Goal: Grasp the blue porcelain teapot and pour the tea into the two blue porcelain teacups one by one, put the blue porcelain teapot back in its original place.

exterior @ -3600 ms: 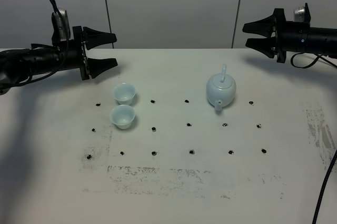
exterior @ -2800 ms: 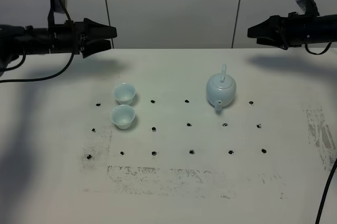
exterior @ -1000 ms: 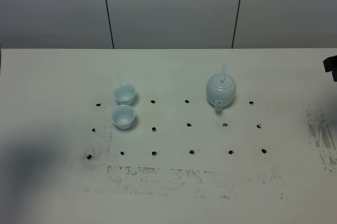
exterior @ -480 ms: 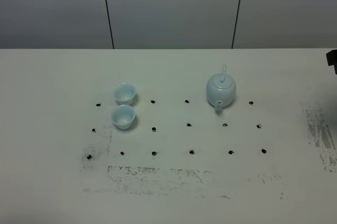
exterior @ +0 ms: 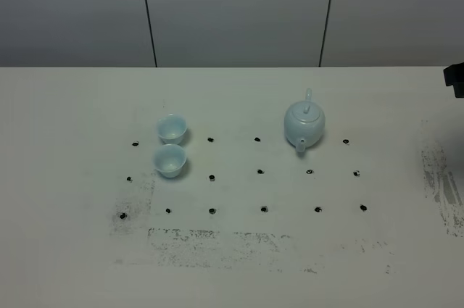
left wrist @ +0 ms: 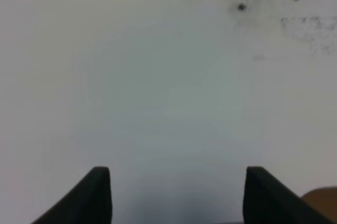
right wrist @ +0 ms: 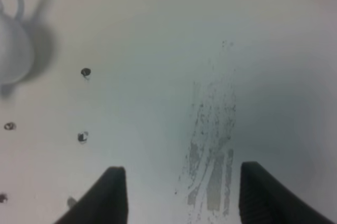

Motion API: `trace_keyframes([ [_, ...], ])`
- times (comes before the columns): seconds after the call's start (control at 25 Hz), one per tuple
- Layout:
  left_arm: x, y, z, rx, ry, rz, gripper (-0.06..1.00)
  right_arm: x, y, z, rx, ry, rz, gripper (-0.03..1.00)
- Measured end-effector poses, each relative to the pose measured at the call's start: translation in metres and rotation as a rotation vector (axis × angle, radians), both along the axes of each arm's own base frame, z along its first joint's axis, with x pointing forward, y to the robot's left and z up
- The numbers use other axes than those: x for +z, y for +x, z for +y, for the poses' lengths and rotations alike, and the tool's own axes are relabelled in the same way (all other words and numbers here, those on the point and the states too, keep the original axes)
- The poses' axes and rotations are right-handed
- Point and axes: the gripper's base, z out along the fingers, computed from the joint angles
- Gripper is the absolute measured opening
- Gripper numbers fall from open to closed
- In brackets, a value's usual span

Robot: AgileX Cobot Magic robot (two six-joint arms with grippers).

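Task not yet underway, nothing poured | blue teapot (exterior: 304, 123) sitting untouched on table (exterior: 65, 250), well apart from right pincer (right wrist: 179, 195) | two teacups (exterior: 172, 128) (exterior: 169, 160) standing to the left of it | left pincer (left wrist: 176, 195) and right pincer both hanging open, empty.

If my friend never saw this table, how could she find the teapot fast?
Look at the white table sprinkled with black dots. On its right half, near the back row of dots, sits the teapot. It is pale blue like the two cups to its left, but bigger, with a lid, spout and handle.
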Motion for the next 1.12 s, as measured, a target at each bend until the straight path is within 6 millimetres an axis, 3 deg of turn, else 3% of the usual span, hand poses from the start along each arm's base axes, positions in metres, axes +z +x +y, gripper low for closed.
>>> trace_keyframes([
  [0.2, 0.001, -0.007, 0.001, 0.052, -0.037, -0.067, 0.51, 0.001, 0.001, 0.0, -0.001, 0.0, -0.01, 0.45],
  [0.52, -0.001, -0.009, 0.0, -0.044, -0.049, -0.07, 0.51, 0.001, 0.002, 0.0, -0.002, 0.001, -0.02, 0.43],
  [1.12, 0.0, -0.019, 0.0, -0.051, -0.048, -0.139, 0.51, 0.001, 0.002, 0.0, 0.001, 0.002, -0.023, 0.42],
])
